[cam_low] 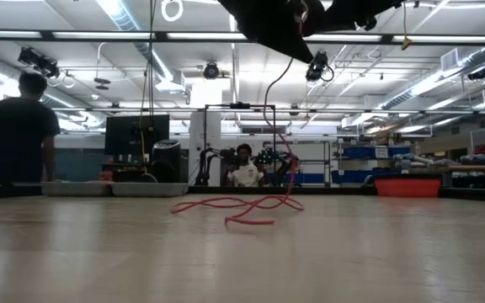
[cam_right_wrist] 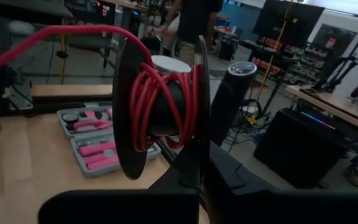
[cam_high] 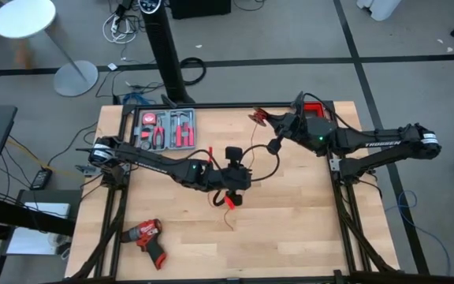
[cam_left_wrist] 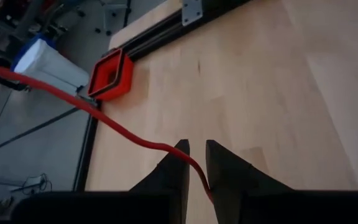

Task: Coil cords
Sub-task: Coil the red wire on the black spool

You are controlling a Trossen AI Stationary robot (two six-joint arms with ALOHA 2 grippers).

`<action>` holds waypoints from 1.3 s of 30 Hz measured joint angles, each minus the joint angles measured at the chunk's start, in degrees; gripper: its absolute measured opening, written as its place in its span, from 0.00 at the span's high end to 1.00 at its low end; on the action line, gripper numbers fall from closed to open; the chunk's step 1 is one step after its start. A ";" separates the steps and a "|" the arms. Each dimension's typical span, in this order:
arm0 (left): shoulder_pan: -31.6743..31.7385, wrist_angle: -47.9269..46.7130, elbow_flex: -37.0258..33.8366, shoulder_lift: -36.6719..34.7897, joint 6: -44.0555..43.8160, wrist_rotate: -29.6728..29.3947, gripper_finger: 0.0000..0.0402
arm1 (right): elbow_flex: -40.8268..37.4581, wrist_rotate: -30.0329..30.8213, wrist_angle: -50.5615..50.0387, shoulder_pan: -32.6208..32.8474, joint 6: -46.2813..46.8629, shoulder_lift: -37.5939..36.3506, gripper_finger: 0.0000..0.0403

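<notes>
the left gripper (cam_left_wrist: 194,163) is part open around the red wire (cam_left_wrist: 104,118) mid-table while the right gripper (cam_right_wrist: 194,171) clamps the spool (cam_right_wrist: 160,109) aloft near the far edge, winding seemingly underway; next, feed slack onto it

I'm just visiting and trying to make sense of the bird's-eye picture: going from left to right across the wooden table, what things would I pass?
Drill → tool case → left gripper, part open around the red wire → right gripper, holding a spool → red bin.
</notes>
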 joint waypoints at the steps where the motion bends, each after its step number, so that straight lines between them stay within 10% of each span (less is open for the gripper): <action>1: 0.00 -0.71 0.00 0.00 0.02 0.00 0.86 | 0.00 0.19 -0.24 0.00 -0.29 -0.02 1.00; 33: -0.48 -8.98 2.32 -0.44 5.49 -8.54 1.00 | 0.00 -0.63 1.93 0.00 1.07 0.16 1.00; 39: 1.34 -3.02 2.34 -0.46 14.03 1.41 1.00 | 0.00 -0.91 6.51 -0.02 1.23 1.92 1.00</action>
